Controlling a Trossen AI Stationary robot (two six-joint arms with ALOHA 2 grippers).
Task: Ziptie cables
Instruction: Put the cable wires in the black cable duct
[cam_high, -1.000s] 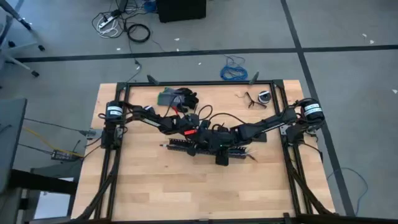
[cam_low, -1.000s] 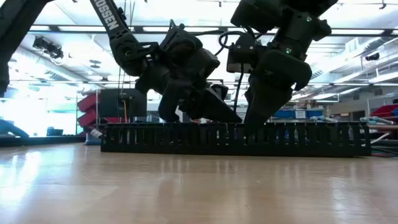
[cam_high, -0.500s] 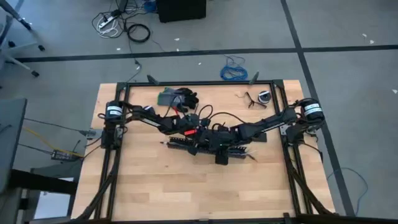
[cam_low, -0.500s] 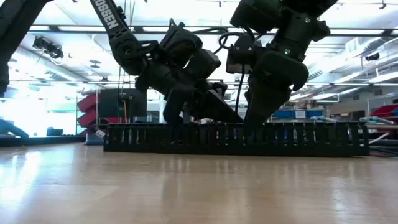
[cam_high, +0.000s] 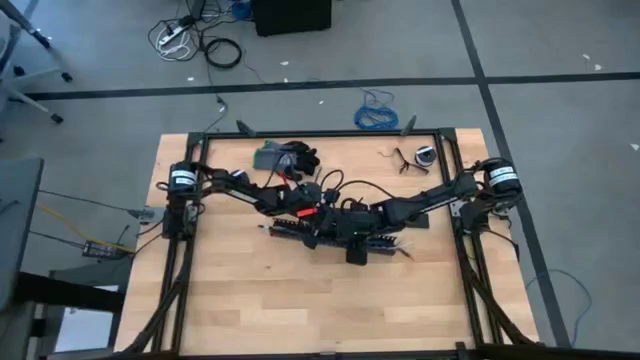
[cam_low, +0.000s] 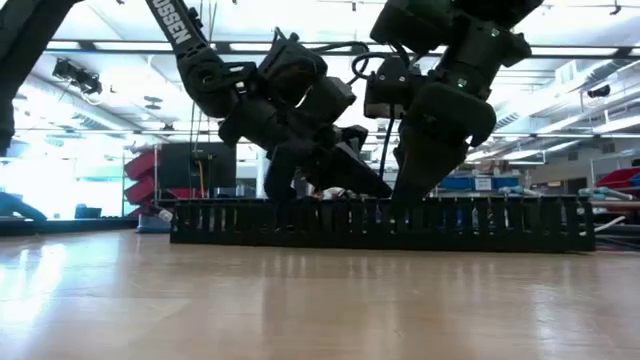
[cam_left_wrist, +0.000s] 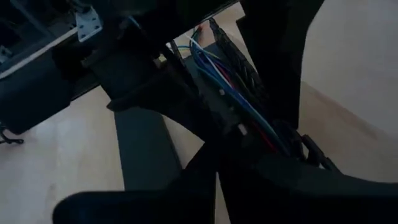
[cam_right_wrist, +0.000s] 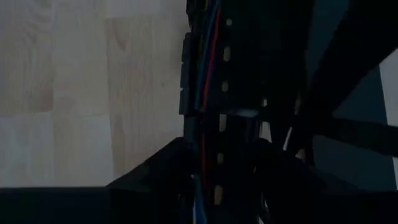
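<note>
Though both end effectors' grip unclear: cables (cam_left_wrist: 231, 93) inside slotted black duct (cam_low: 500, 222) on table (cam_high: 250, 300).

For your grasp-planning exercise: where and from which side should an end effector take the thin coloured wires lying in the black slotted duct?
Probably from above, through the open top of the long black slotted plastic duct: the thin blue, red and green wires run lengthwise inside, walled on both sides. Pinch across the bundle at a stretch clear of both end effectors.

Blue coiled cable (cam_high: 376, 112) on floor (cam_high: 560, 150)

Likely lab or workshop: strip lights (cam_low: 560, 75), storage bins (cam_low: 145, 175), taped floor (cam_high: 560, 130).
</note>
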